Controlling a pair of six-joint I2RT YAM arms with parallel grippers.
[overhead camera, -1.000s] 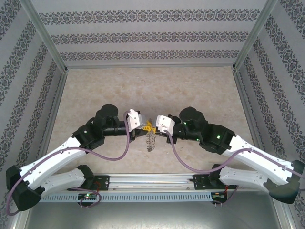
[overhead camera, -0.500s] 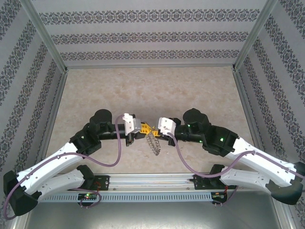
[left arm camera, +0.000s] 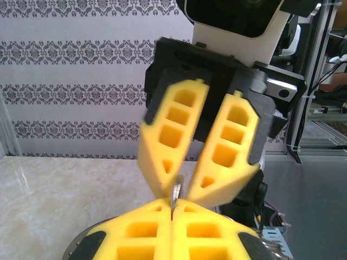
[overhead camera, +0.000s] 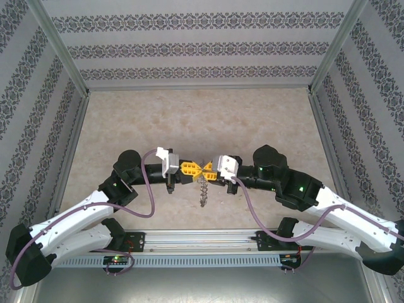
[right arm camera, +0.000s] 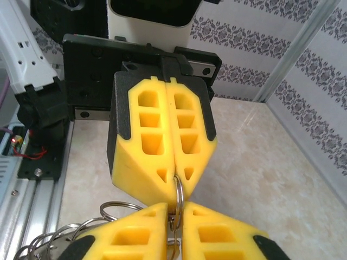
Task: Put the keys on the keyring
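- The left gripper and the right gripper meet tip to tip above the counter, midway between its left and right sides and toward its near edge.
- The keyring hangs under that meeting point, with 1 loop between the tips of both grippers.
- A rail runs along the counter's near edge, carrying the 2 arm bases left and right of the keyring.

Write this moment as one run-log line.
left gripper: shut on keyring | right gripper: slightly open around keyring | keyring: dangling
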